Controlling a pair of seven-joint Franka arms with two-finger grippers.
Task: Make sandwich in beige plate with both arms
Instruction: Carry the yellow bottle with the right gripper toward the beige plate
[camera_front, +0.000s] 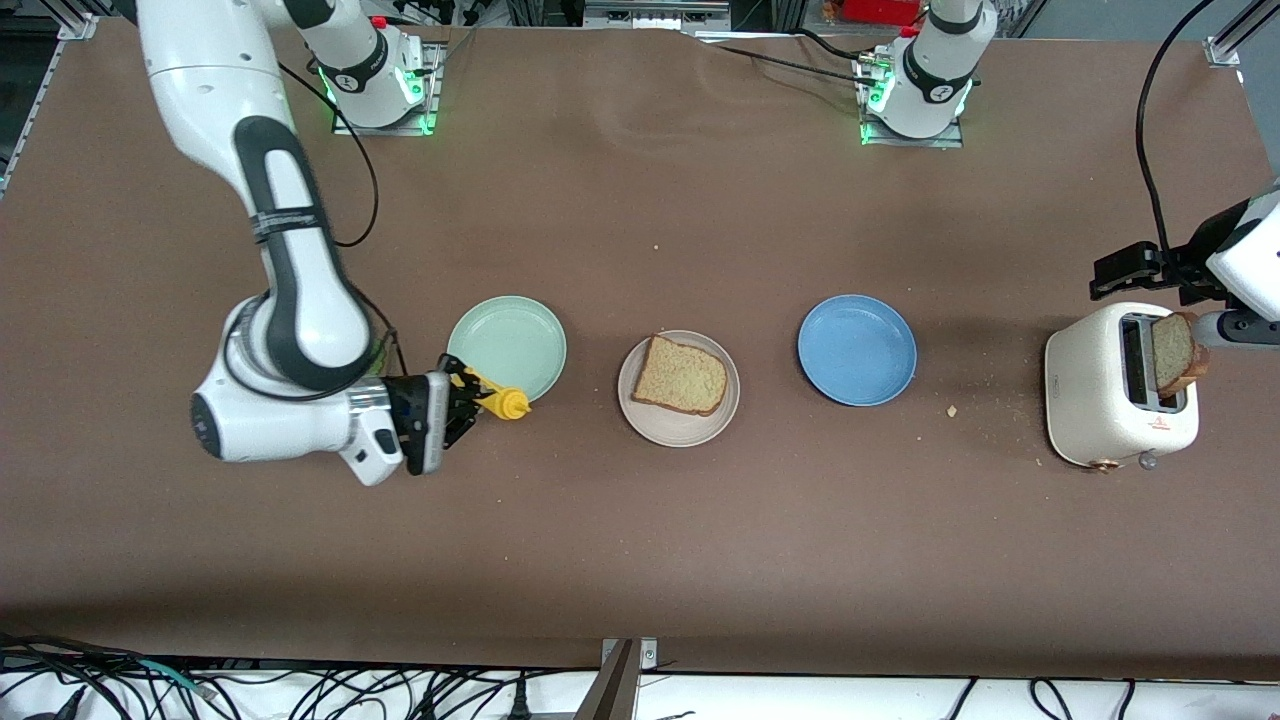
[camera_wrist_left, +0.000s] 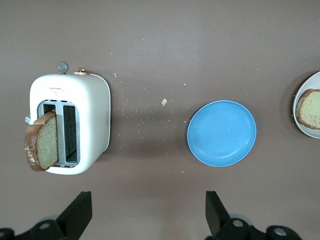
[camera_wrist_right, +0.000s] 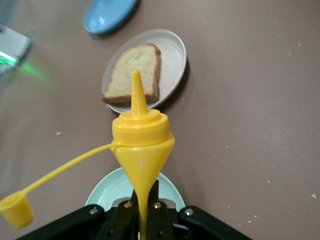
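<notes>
In the front view, a matte brown worktop (camera_front: 640, 520) carries three round shallow plates in a row. The pale beige plate (camera_front: 679, 425) sits in the middle with one square slice of brown bread (camera_front: 680, 375) lying flat on it, its crust darker than its speckled crumb. A mint-green plate (camera_front: 506, 340) lies toward the right arm's end, a glossy blue plate (camera_front: 857, 349) toward the left arm's end. Past the blue plate stands a rounded cream toaster (camera_front: 1100, 400) with a second bread slice (camera_front: 1175, 352) leaning out of its slot. The right gripper (camera_front: 462, 392) hangs over the mint-green plate's edge, clamped on a yellow plastic squeeze bottle (camera_front: 503, 400). The left gripper (camera_front: 1135, 270) hovers above the toaster.

From the left wrist, the left gripper's black fingers (camera_wrist_left: 80, 212) stand wide apart and hold nothing. Crumbs dot the worktop beside the toaster.

From the right wrist, the bottle's cone-shaped body narrows into the pinched fingers; its tethered cap (camera_wrist_right: 16, 211) dangles free, nozzle aimed toward the bread.
</notes>
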